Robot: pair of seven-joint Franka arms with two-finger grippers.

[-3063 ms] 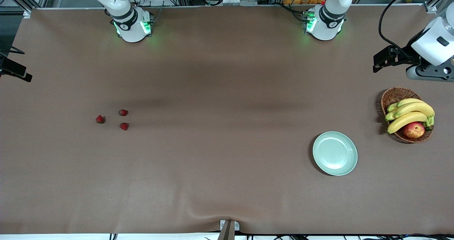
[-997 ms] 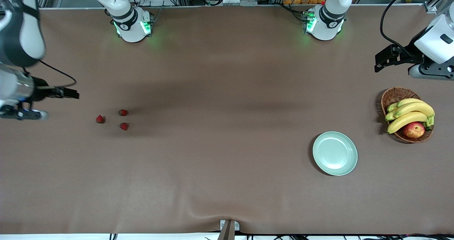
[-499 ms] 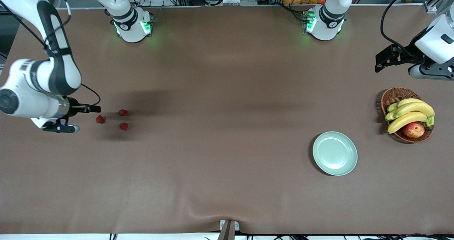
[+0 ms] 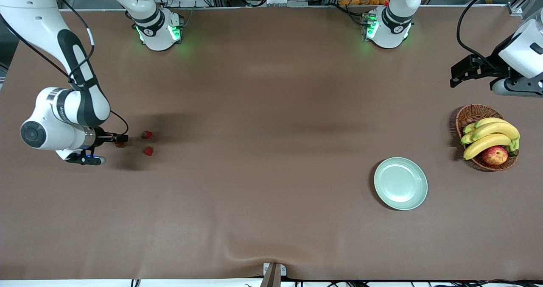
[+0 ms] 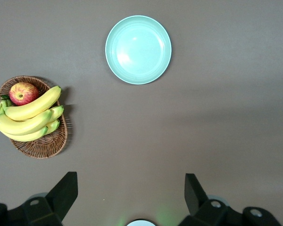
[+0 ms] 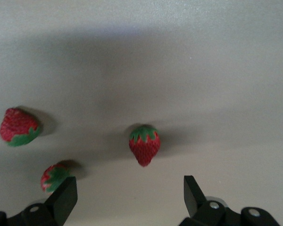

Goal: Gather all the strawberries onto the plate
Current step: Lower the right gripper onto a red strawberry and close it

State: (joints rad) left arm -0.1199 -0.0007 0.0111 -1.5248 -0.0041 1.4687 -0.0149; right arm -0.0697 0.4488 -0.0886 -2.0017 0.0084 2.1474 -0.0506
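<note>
Brown worktop: right claw, now brought over nearest strawberry, jaws spread; left claw parked open above basket; plate unfilled.

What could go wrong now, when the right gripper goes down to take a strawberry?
The right gripper is open over the strawberries, which lie close together. A finger coming down might knock a neighbouring berry and roll it away. The berries are tiny, so the fingers may close beside one or squash it. The plate lies at the left arm's end of the table, so a berry might drop during the long carry.
</note>
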